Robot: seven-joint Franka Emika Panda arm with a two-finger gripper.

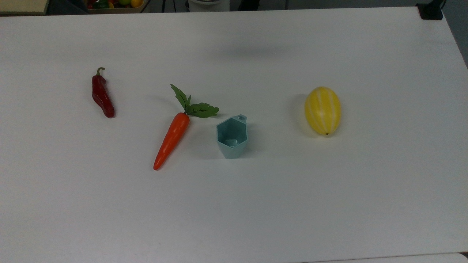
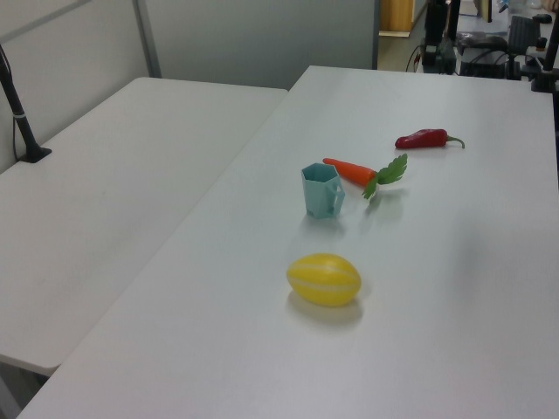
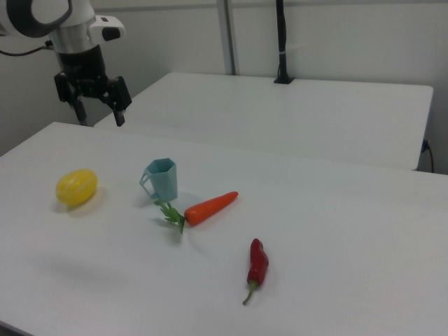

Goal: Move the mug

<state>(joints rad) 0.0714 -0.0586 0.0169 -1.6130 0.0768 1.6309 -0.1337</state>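
Mug (image 1: pixel 231 137): small pale teal plastic cup, faceted sides, tab handle; upright mid-table between orange plastic carrot (image 1: pixel 172 140) and striped yellow melon (image 1: pixel 323 110). Black two-finger gripper (image 3: pixel 99 116): fingers wide, raised, far left in the right view.

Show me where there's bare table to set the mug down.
In the top view, bare table runs below the whole row of items, and between the mug and melon. It is crowded beside the carrot; the chili lies further left. The open gripper hangs clear.
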